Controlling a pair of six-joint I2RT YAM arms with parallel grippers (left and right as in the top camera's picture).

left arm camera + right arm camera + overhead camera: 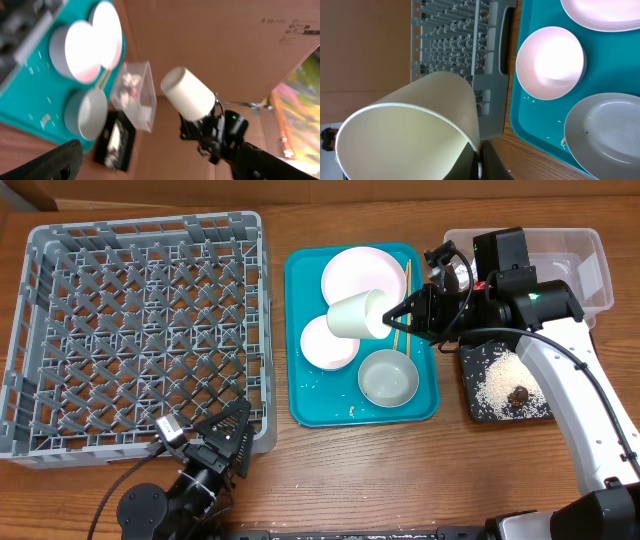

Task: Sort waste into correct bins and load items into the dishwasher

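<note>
My right gripper [392,317] is shut on the rim of a small white cup [357,315], held on its side above the teal tray [312,405]. In the right wrist view the cup [410,135] fills the lower left, its wall pinched between the fingers [492,162]. On the tray lie a large plate [362,275], two bowls and chopsticks [406,275]. The grey dishwasher rack [140,330] stands at the left, nothing in it. My left gripper [225,442] is open near the front edge, nothing between its fingers.
A clear tub [575,265] stands at the back right, partly behind my right arm; in the left wrist view the tub [134,95] holds a pale crumpled thing. In front of it, a black tray [480,405] holds rice [500,380] and a brown lump [519,394].
</note>
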